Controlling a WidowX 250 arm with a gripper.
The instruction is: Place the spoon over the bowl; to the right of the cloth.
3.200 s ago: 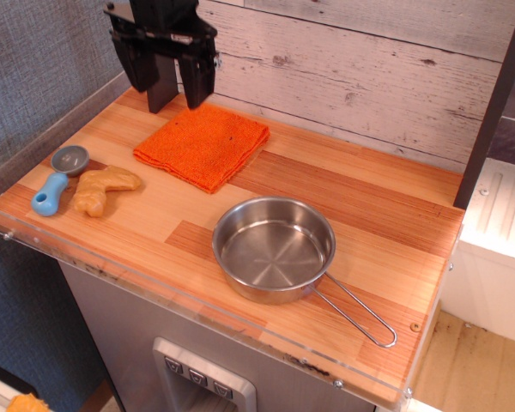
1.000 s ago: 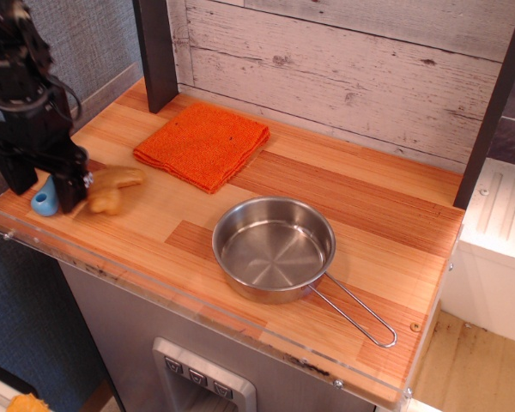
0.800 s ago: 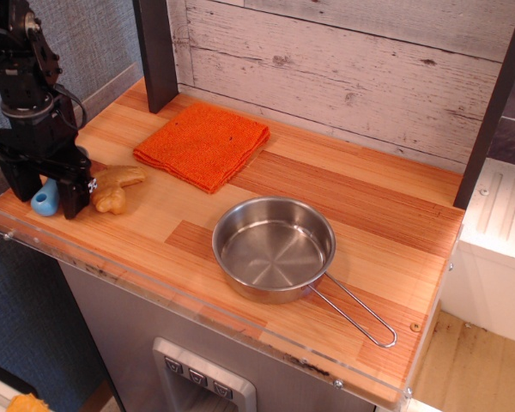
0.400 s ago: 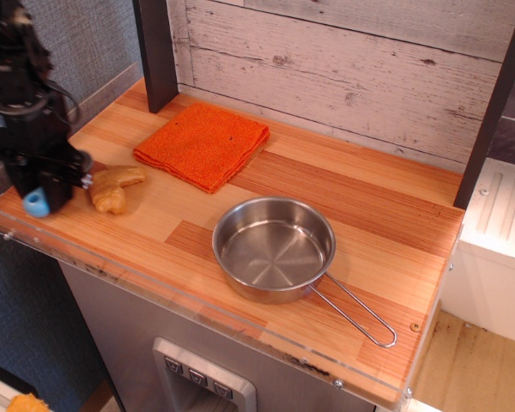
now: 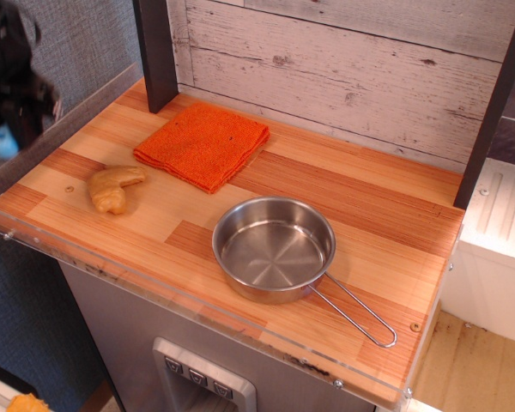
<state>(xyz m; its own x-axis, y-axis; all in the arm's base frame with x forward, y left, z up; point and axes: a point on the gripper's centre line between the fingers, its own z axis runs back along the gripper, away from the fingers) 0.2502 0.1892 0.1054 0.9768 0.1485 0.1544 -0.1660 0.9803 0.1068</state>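
My gripper (image 5: 9,129) is a dark blur at the far left, raised above the table's left edge. It is shut on the spoon (image 5: 0,142); only the light-blue handle end shows below the fingers, and the grey cup head is hidden. The steel bowl (image 5: 273,249) sits at the front middle of the wooden table, its wire handle (image 5: 356,311) pointing to the front right. The orange cloth (image 5: 202,144) lies flat at the back left, behind and left of the bowl.
A tan lumpy food piece (image 5: 112,187) lies on the table's left side. A dark post (image 5: 157,51) stands at the back left and another (image 5: 493,103) at the right. A clear plastic lip (image 5: 154,287) runs along the front edge.
The gripper came down from the back to the spoon at the left edge, closed on it and lifted it up and to the left. The spoon's place on the table is now bare.
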